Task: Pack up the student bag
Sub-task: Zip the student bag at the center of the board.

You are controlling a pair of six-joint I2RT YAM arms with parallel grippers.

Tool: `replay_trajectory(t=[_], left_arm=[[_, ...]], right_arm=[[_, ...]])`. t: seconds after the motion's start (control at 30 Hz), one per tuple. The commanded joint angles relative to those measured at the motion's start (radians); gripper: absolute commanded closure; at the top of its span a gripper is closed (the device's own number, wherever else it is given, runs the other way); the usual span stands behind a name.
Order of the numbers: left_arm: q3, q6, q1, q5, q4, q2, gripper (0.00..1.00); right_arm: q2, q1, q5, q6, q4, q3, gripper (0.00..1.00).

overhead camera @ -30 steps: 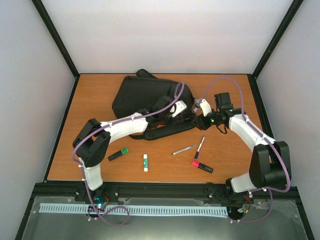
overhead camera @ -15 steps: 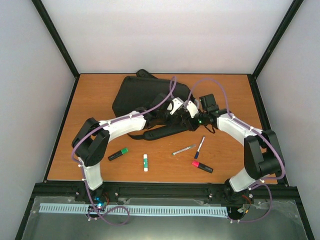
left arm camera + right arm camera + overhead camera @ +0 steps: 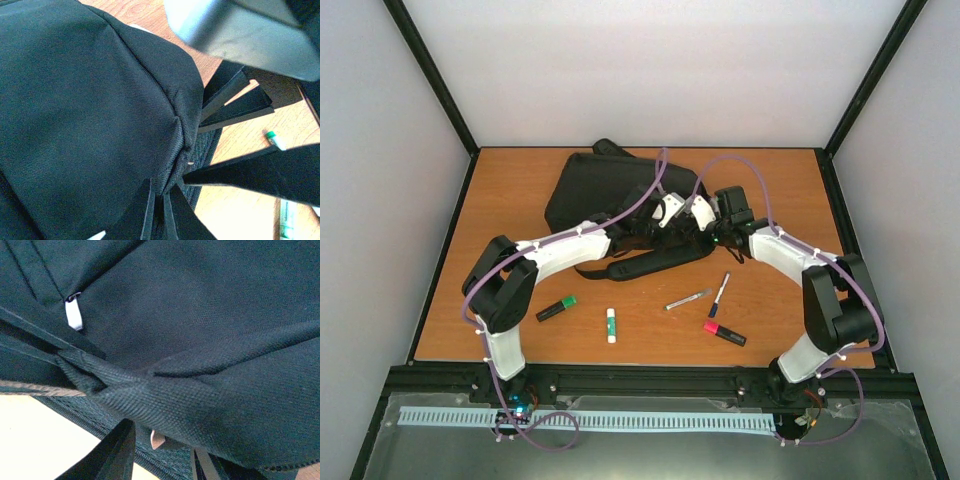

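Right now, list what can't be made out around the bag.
Top view: where the student bag opens; both wrists cover that edge.
Right wrist view: whether the right gripper holds the fabric fold; the bottom edge cuts its fingers.
Left wrist view: the grey shape at upper right, blurred, too close.

Top cam looks down at the whole table [image 3: 500,200] from behind; both wrist cams are super close on the student bag [image 3: 90,110].
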Motion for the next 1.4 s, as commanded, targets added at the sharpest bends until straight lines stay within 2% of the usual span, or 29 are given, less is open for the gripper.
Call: replay_trajectory(t=[0.0,0.3,0.57,0.7,1.0,1.23,1.37], left_arm=[[0.031,-0.021,-0.006,0.050,0.059,-0.056,0.99],[0.029,-0.031,-0.005,0.049,0.065,-0.056,0.99],[0.025,-0.024,-0.003,0.039,0.063,-0.052,0.99],[0.010,0.011,-0.004,0.032,0.049,-0.047,0.99],[-0.048,0.083,-0.013,0.065,0.009,-0.047,0.99],[-0.155,0.090,-0.056,0.086,0.043,-0.083,0.99],[-0.189,0.106,-0.120,0.009,0.042,-0.095,0.99]], right_arm=[[0.023,0.011,0.001,-0.004,0.057,-0.005,0.69],[0.052,0.019,-0.005,-0.020,0.059,-0.006,0.78],[0.052,0.020,0.011,-0.039,0.046,-0.004,0.97],[0.038,0.014,0.010,-0.075,-0.025,0.021,0.97],[0.096,-0.053,-0.028,-0.193,-0.325,0.135,0.97],[0.127,-0.145,0.008,-0.248,-0.373,0.157,0.97],[0.174,-0.180,0.022,-0.268,-0.395,0.198,0.97]])
